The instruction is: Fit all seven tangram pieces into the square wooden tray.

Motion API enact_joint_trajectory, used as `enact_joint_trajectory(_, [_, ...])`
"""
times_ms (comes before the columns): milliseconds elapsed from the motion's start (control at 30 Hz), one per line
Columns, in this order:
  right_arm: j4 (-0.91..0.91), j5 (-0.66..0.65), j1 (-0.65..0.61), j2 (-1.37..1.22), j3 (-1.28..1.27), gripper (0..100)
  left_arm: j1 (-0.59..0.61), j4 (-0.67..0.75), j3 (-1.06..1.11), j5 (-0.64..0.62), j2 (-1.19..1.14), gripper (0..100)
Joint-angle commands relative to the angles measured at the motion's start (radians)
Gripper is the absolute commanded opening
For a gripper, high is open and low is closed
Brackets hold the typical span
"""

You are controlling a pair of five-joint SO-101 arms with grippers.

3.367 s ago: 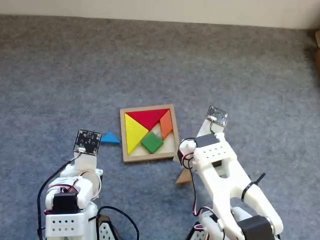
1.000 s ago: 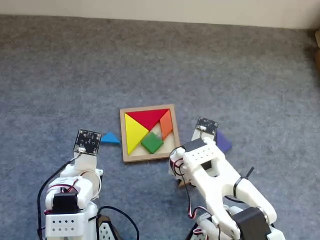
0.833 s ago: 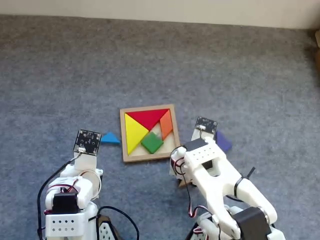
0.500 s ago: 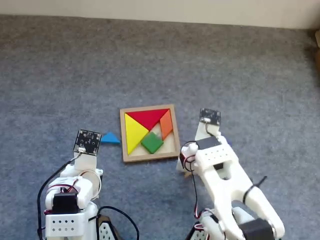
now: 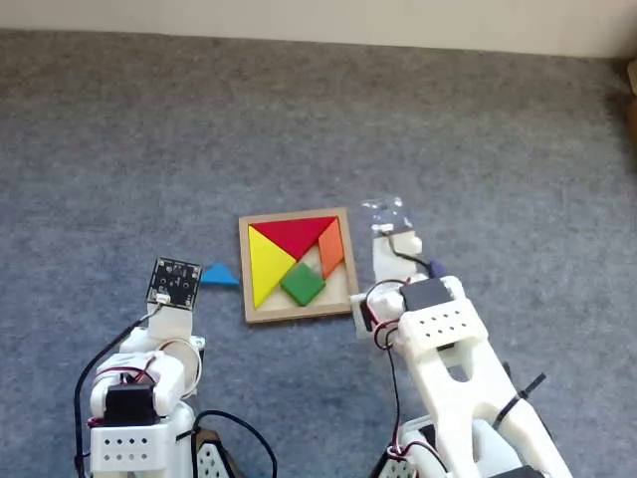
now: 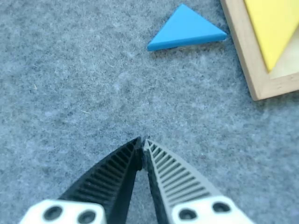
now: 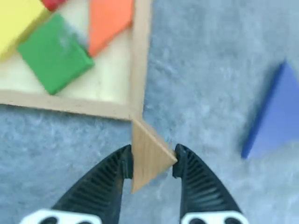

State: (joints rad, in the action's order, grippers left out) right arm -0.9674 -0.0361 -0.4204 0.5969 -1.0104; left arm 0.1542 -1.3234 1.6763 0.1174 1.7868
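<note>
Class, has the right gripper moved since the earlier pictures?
Yes. The right gripper, shut on the wooden triangle, has swung closer to the wooden tray's right edge.

Grey felt table [image 5: 448, 119], wooden tray [image 5: 299, 315], blue triangle [image 5: 221, 276] (beside tray), purple piece [image 7: 271, 116]

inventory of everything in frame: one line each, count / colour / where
square wooden tray: 1, light wood, mid-carpet
large red triangle: 1, red, in tray, far side
large yellow triangle: 1, yellow, in tray, left side
green square block: 1, green, in tray, near middle
orange parallelogram: 1, orange, in tray, right side
small blue triangle: 1, blue, carpet left of tray
purple-blue triangle: 1, carpet right of tray
plain wooden triangle: 1, natural wood, tip at tray's near-right corner
grey carpet: 1, grey, under everything
left arm: 1, white, jaws shut over carpet
right arm: 1, white, jaws gripping wooden triangle
</note>
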Motion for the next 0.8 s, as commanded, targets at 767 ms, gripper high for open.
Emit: enact_joint_trajectory(767, [0.455, -0.454, -0.355, -0.251, 0.116, 7.0, 0.005, -0.003, 0.021, -0.009, 0.041, 4])
